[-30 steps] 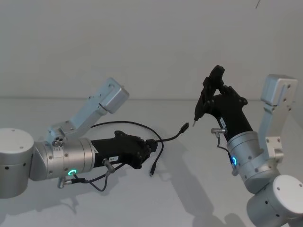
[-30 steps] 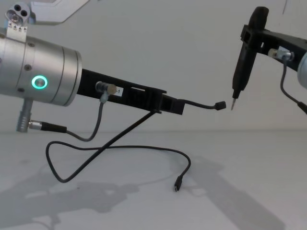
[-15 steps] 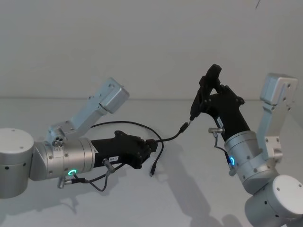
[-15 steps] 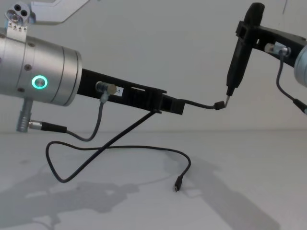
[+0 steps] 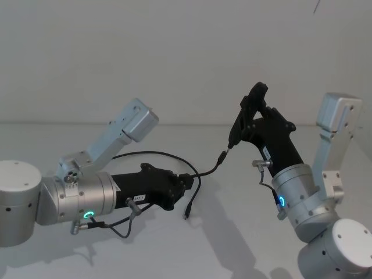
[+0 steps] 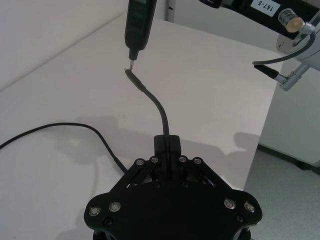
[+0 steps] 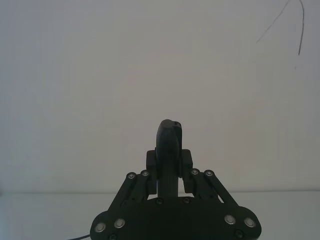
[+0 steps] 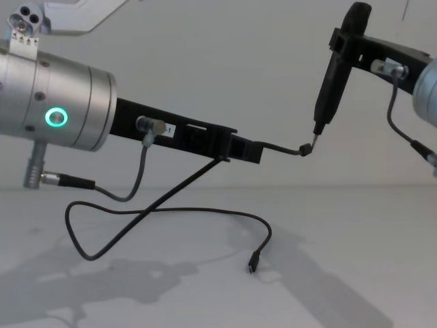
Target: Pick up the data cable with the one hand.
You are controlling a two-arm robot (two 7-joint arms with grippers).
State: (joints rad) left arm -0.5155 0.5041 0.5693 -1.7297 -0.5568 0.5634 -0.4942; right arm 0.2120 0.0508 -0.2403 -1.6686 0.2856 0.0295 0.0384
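Chest view: left gripper (image 8: 239, 148) pinched data cable (image 8: 171, 212) near one end, held above white table (image 8: 341, 273); rest drooped in loop, far plug (image 8: 253, 262) on table. Right gripper (image 8: 331, 75) clamped pen-like tool (image 8: 328, 96), tip touching raised plug (image 8: 305, 148). Risk: tool's push could drag cable from grip. Label on right arm read "167-5"
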